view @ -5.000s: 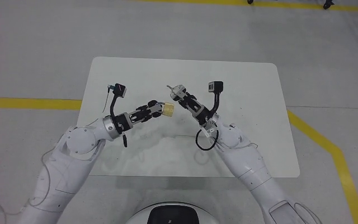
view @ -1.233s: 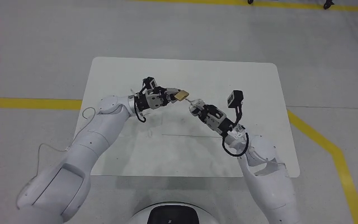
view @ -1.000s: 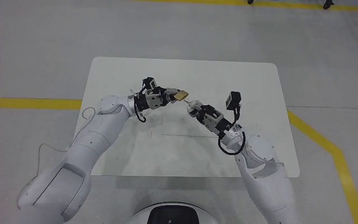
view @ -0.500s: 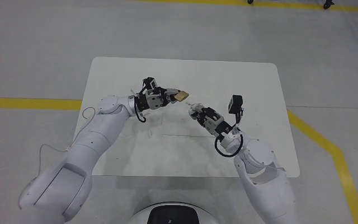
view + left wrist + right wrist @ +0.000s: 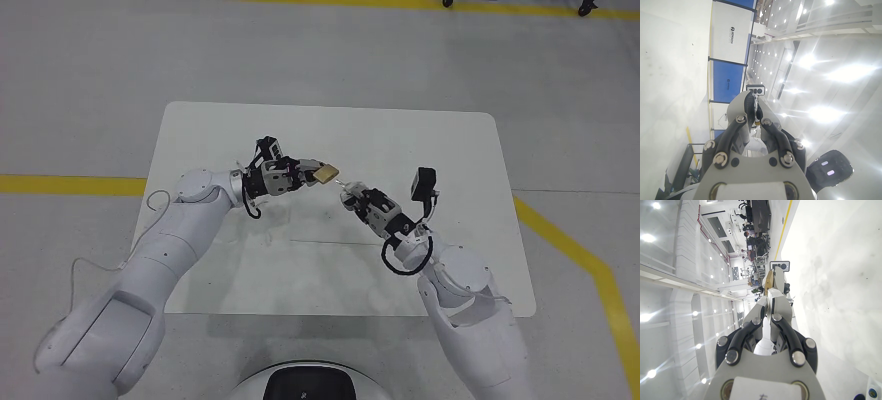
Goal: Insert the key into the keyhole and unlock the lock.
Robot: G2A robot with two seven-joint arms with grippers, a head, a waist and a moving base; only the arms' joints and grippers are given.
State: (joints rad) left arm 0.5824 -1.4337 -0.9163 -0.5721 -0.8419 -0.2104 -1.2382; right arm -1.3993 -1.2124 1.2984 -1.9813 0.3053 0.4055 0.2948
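Above the middle of the white table (image 5: 450, 140), a little toward its far edge: a brass padlock (image 5: 326, 174), lifted clear of the tabletop. Pinched in the left gripper (image 5: 310, 171), jaws clenched tight on one end, brass body jutting past the fingertips (image 5: 779, 279) toward the table's right side. From the left wrist, just a thin sliver of bright metal and a speck of brass squeezed between the two pads (image 5: 748, 106).

Right beside it, also over the table's middle and a touch nearer the front edge: the right gripper (image 5: 351, 191), jaws clamped flat on a silver key (image 5: 769, 307). Held edge-on, pointing straight at the padlock. Key and padlock lined up end to end, hard up against each other. Tip inside the keyhole or merely at its mouth: cannot tell, masked by the gripper. Padlock sprung or fastened: cannot tell either.

Slanting in over the table's left edge: the left arm (image 5: 170, 240). Coming in over the right part of its near edge: the right arm (image 5: 450, 280). Perched on the wrists, above the tabletop: the left wrist camera (image 5: 266, 148) and the right wrist camera (image 5: 425, 181), both small and black. Off the table's left and right edges: yellow floor tape (image 5: 60, 185).
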